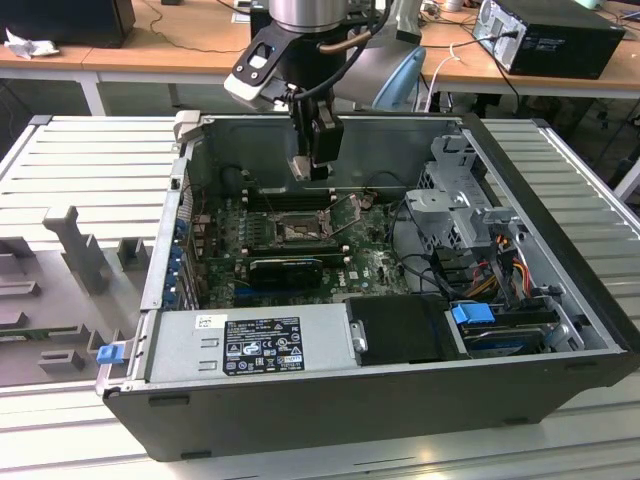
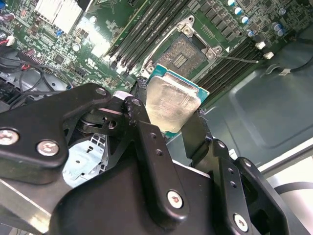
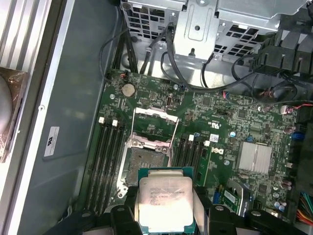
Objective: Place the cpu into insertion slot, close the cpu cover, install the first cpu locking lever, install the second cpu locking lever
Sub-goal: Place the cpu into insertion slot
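My gripper (image 1: 313, 168) hangs inside the open computer case, shut on the cpu (image 2: 172, 99), a small square chip with a pale metal face and a green edge. In both wrist views the black fingers (image 2: 142, 128) clamp two opposite sides of the cpu (image 3: 164, 201). The insertion slot (image 3: 145, 164) lies uncovered on the green board, with its dark centre showing, and the chip hovers above and just beside it. The cpu cover (image 3: 155, 123) is swung open off the slot's right side in the exterior view. A thin locking lever (image 2: 238, 59) sticks out from the insertion slot (image 2: 187, 52).
A grey power supply box (image 1: 250, 343) fills the case's front. A metal drive cage (image 1: 462, 198) with coloured cables stands at the exterior view's right. Long black memory slots (image 3: 108, 164) flank the socket. A silver heatsink (image 3: 254, 157) sits on the board.
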Tool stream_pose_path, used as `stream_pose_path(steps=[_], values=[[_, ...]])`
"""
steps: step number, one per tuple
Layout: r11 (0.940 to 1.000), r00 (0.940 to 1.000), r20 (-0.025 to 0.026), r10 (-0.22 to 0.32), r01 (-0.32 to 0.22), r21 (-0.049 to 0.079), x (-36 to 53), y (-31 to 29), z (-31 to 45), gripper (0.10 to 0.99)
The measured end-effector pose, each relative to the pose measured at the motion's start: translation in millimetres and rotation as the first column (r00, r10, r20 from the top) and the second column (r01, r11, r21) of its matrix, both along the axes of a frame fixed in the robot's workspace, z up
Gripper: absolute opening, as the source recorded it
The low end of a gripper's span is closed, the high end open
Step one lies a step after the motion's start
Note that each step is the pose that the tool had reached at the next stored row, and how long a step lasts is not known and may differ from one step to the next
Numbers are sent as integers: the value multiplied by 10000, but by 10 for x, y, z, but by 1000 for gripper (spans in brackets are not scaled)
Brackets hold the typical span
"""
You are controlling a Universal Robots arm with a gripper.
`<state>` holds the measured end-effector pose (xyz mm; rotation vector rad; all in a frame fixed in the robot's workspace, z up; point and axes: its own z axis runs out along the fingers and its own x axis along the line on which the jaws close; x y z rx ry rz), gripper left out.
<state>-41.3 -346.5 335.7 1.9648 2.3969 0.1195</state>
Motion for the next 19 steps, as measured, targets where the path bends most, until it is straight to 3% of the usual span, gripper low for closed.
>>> stream_pose_path(steps=[12,16,19], values=[[9999,9999,-11,-109,109,0,0,2,-67,529],[9975,9975,-13,-712,712,0,0,3,-101,529],[9962,9962,-13,-875,875,1,0,3,-104,529]])
